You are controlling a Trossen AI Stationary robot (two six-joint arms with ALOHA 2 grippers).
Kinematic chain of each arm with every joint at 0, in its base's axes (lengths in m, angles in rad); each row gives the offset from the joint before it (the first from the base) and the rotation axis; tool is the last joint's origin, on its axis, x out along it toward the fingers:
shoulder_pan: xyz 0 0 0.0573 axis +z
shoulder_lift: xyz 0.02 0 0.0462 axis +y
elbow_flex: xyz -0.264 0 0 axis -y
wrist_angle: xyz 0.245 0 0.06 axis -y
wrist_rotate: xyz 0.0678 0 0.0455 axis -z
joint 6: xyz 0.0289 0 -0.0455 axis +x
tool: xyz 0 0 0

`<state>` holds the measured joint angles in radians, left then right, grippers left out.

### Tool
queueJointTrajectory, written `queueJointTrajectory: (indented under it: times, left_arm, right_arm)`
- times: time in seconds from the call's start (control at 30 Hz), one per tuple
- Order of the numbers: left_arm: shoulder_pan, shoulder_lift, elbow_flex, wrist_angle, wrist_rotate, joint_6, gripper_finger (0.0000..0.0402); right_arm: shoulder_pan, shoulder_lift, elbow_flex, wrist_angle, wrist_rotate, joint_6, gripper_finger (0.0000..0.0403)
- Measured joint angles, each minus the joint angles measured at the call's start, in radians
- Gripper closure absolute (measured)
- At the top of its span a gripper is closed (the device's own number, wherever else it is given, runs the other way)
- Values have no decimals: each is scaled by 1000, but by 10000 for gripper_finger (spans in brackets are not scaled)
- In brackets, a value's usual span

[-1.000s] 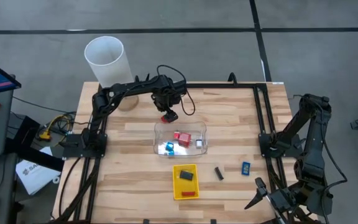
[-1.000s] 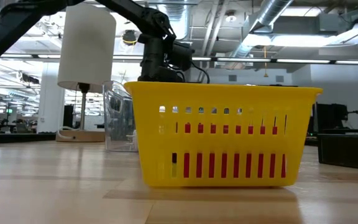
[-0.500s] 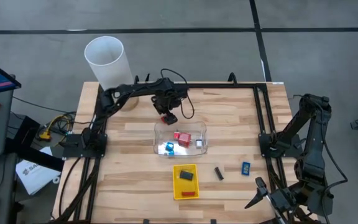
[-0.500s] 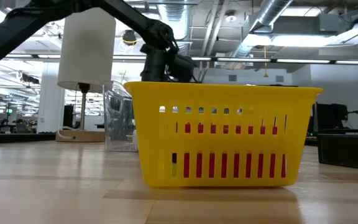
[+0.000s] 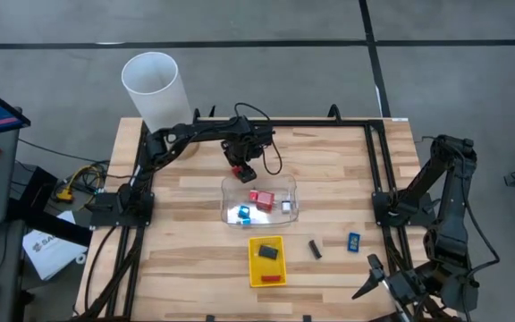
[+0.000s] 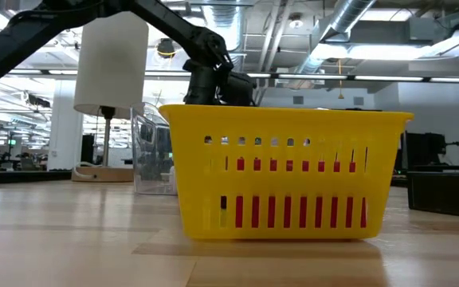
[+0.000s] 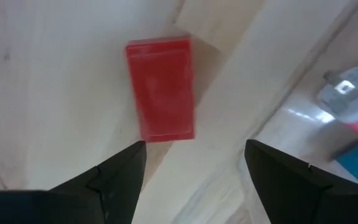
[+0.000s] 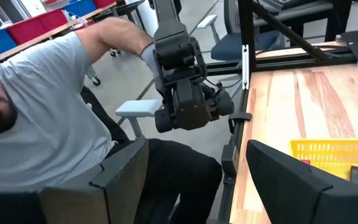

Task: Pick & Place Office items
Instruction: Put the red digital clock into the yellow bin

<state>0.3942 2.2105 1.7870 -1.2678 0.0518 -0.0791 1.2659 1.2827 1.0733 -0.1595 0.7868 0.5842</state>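
Note:
My left gripper [image 5: 240, 166] [image 7: 194, 146] is open and hovers just past the far wall of the clear tray [image 5: 231, 186]. A red block [image 7: 160, 89] [image 5: 240, 173] lies flat on the wood just ahead of its fingertips, untouched. Inside the clear tray sit another red block [image 5: 260, 196], blue-and-white bits [image 5: 243, 212] and a white bit [image 5: 286, 206]. The yellow tray [image 5: 254, 268] holds a black bit [image 5: 268, 253] and a thin red stick [image 5: 271, 278]. A black bit [image 5: 315, 249] and a blue bit [image 5: 353, 241] lie on the table. My right gripper [image 5: 367, 277] [image 8: 194, 155] waits open at the near right corner.
A tall white cylinder [image 5: 155, 88] stands at the table's far left corner. In the low view the yellow tray [image 6: 285, 171] hides most of the table behind it. A person in a grey shirt [image 8: 48, 118] sits beyond the table's edge. Bare wood lies left of the trays.
My left gripper has shifted a little toward the table's near edge, closer to the clear tray's far wall, and its forearm has swung the same way. The right arm has kept still.

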Motion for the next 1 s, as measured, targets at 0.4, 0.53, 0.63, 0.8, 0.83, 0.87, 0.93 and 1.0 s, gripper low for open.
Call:
queueJointTrajectory:
  times: [0.4, 0.53, 0.63, 0.8, 0.83, 0.87, 0.93, 1.0]
  left_arm:
    - [-45, 0, 0, -60, -2, 49, 131]
    - [-25, -23, 1, -84, -7, 73, 131]
    - [6, -49, 2, -50, -1, 80, 131]
    - [56, -64, 3, -11, 53, 82, 131]
    - [61, -64, 3, -11, 52, 82, 131]
    - [63, -64, 3, -14, 53, 82, 131]
    - [67, -63, 3, -15, 57, 82, 128]
    - [71, -61, 2, -15, 62, 82, 122]
  right_arm:
    - [-7, 0, 0, 47, 30, -16, 138]
    - [-21, 0, 0, 52, 30, -16, 138]
    - [-33, 0, 0, 51, 30, -19, 138]
    - [-44, -1, 0, 51, 28, -39, 138]
    - [-46, -2, 0, 51, 27, -42, 138]
    - [-46, -2, 0, 51, 27, -42, 138]
    - [-46, -3, 0, 50, 27, -42, 138]
    - [-46, -7, 0, 47, 27, -43, 138]
